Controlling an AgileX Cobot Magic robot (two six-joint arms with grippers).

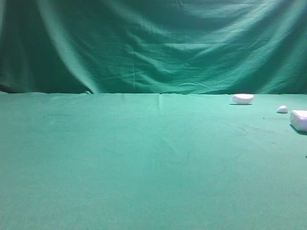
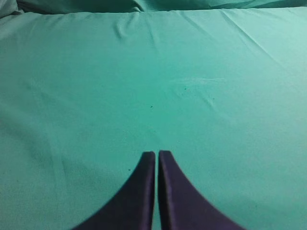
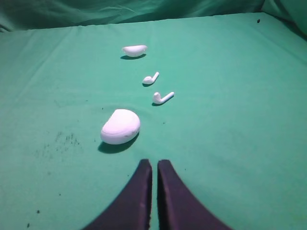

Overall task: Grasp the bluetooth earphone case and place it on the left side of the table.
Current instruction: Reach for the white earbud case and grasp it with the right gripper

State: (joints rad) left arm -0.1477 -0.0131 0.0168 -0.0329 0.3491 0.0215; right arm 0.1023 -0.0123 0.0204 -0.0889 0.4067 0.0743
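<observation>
Your right gripper [image 3: 154, 165] is closed and empty; the bluetooth earphone case [image 3: 120, 126] lies at eleven o'clock. Your left gripper [image 2: 157, 154] seems closed too, above bare table [image 2: 96, 96].

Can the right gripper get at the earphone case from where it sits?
Probably yes: the earphone case lies just ahead-left of the right gripper with bare cloth between, but the jaws are shut and must open first.

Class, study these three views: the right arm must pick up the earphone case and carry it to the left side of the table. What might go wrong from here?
1. The right gripper is shut just short of the earphone case; advancing without opening would probably shove it.
2. Two loose earbuds lie just beyond; an overshoot may scatter them.
3. The white lump farther back might be mistaken for the case.
</observation>
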